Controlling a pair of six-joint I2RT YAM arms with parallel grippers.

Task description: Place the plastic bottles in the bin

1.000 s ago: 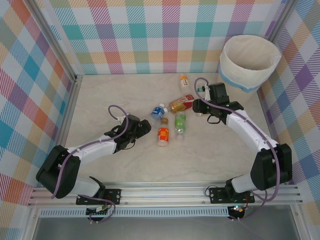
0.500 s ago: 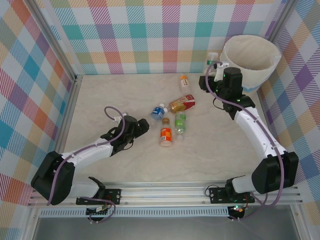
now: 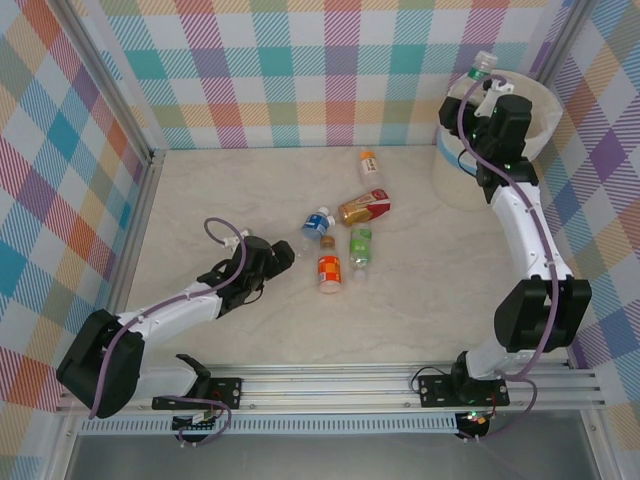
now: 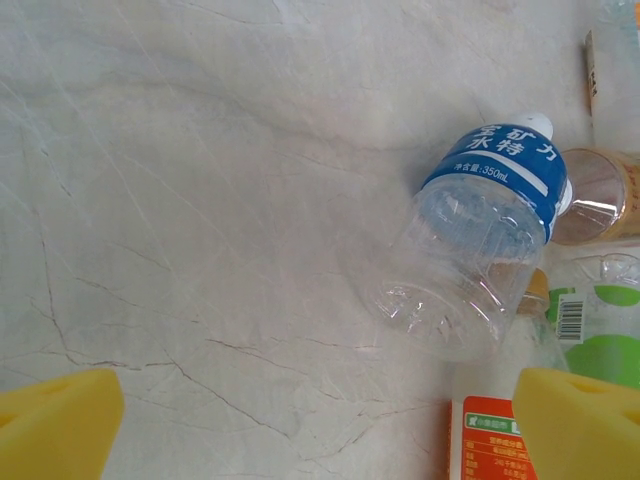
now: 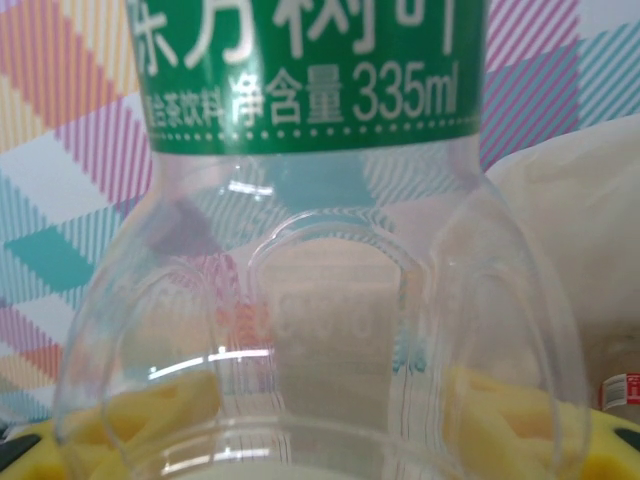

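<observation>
Marble table (image 3: 300, 320): R claw (image 3: 487, 88) raised green-label bottle (image 5: 320, 250) to bin (image 3: 548, 112).

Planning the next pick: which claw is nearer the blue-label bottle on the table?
Left. The left claw sits open just short of the blue-label bottle; the right claw is far off by the bin, holding a green-label bottle.

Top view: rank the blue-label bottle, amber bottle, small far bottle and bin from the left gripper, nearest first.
From the left gripper:
1. Blue-label bottle, just ahead-right.
2. Amber bottle, farther right.
3. Small far bottle, toward back.
4. Bin, back-right corner.
</observation>
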